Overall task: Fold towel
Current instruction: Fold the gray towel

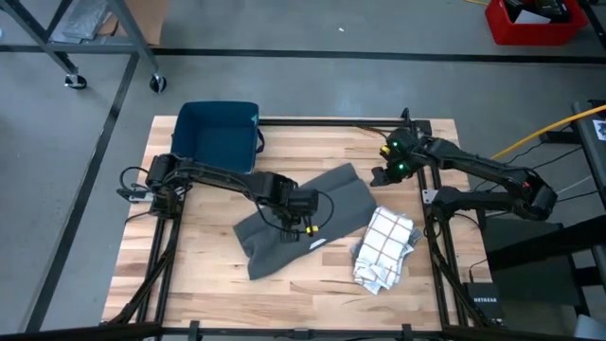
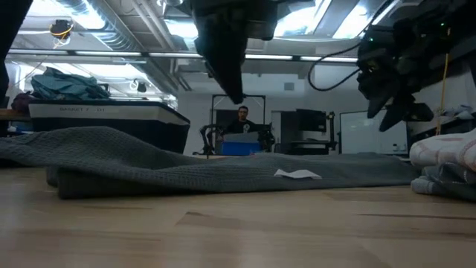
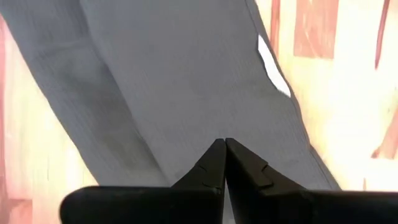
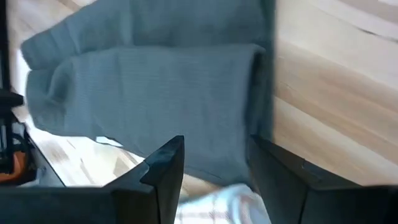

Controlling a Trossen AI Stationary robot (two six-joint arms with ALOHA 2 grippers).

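Towel [image 1: 303,216], grey, lies mid-table, its long axis running diagonally from your near-left toward the far-right. Your left gripper [image 1: 301,227] hovers over it, jaws shut and empty; the right gripper [image 1: 381,176] hangs half-open, empty. Wooden table [image 1: 189,275]; a person [image 2: 242,119] sits beyond.

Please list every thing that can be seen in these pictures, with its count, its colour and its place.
towel: one, grey, partly folded, table middle.
checked cloth: one, white with dark lines, crumpled, table's right part.
bin: one, blue, table's far left.
table: one, light wood.
red box: one, on the floor, top right.
person: one, far behind the table.
left gripper: shut, over the towel.
right gripper: open, above the towel's far right end.
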